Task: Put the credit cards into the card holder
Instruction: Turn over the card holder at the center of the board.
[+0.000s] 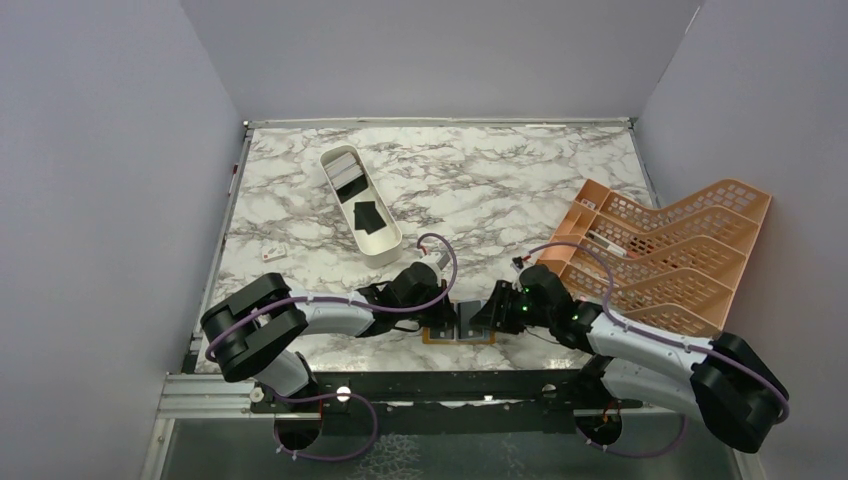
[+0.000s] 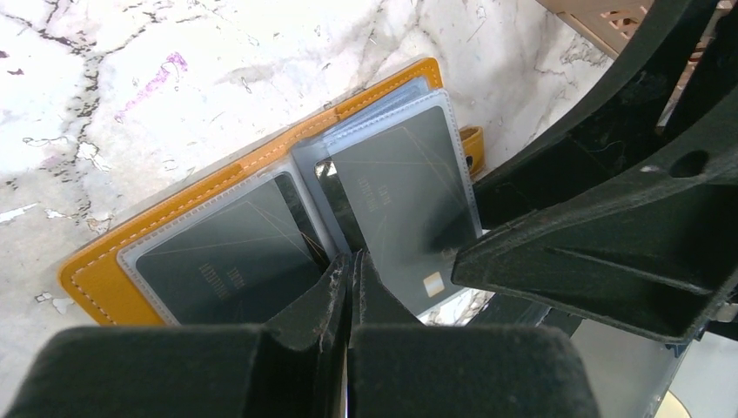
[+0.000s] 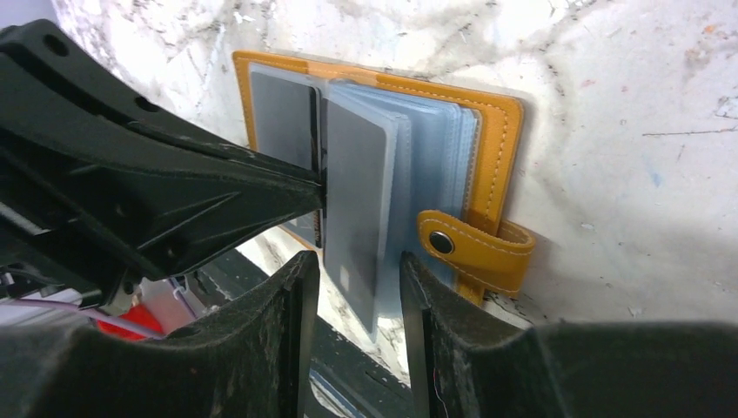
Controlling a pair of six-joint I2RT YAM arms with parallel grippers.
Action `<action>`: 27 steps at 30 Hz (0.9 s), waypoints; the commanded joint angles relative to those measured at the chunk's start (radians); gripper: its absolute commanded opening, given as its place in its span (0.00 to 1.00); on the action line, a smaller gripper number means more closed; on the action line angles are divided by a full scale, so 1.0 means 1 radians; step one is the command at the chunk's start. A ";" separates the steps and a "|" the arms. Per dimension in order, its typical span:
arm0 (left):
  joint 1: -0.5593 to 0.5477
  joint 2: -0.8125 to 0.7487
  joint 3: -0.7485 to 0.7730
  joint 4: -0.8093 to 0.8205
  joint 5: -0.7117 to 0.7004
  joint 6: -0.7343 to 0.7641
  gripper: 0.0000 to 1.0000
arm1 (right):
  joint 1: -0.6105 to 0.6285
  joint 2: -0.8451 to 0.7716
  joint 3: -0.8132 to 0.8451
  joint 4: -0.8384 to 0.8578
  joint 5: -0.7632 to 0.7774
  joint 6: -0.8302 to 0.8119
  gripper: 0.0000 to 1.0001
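Orange-tan leather card holder (image 3: 498, 131) lies open. L gripper (image 2: 350, 261) closed at its fold; R gripper (image 3: 358, 259) spread astride its clear sleeve (image 3: 370, 218).

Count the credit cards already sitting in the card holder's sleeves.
2 credit cards: one in the card holder's flat cover sleeve, one in the clear leaf beside it. Leaves underneath may hide more.

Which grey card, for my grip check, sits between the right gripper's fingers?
The card in the lifted sleeve page beside the snap strap; the other card lies flat in the card holder's opposite panel.
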 commanded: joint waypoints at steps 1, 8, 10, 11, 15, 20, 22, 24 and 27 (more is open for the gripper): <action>0.003 0.011 -0.012 0.034 0.021 -0.006 0.00 | 0.006 -0.056 -0.015 0.027 -0.009 0.008 0.43; 0.003 0.022 -0.013 0.041 0.025 -0.011 0.00 | 0.006 -0.079 -0.030 0.076 -0.036 0.005 0.44; 0.003 0.023 -0.013 0.041 0.026 -0.011 0.00 | 0.006 -0.073 -0.030 0.085 -0.042 0.003 0.44; 0.003 0.024 -0.013 0.043 0.025 -0.011 0.00 | 0.006 -0.071 -0.028 0.088 -0.044 0.003 0.44; 0.003 0.026 -0.013 0.042 0.026 -0.013 0.00 | 0.006 -0.054 -0.031 0.126 -0.069 0.005 0.44; 0.003 0.000 -0.026 0.041 0.018 -0.023 0.00 | 0.005 -0.038 -0.034 0.190 -0.113 0.010 0.44; 0.003 -0.023 -0.032 0.031 0.006 -0.032 0.01 | 0.006 -0.032 -0.032 0.208 -0.126 0.010 0.44; 0.007 -0.055 -0.035 0.007 -0.015 -0.037 0.03 | 0.005 -0.020 -0.026 0.223 -0.141 0.008 0.44; 0.015 -0.106 -0.038 -0.048 -0.053 -0.038 0.09 | 0.006 -0.002 -0.015 0.240 -0.158 0.005 0.44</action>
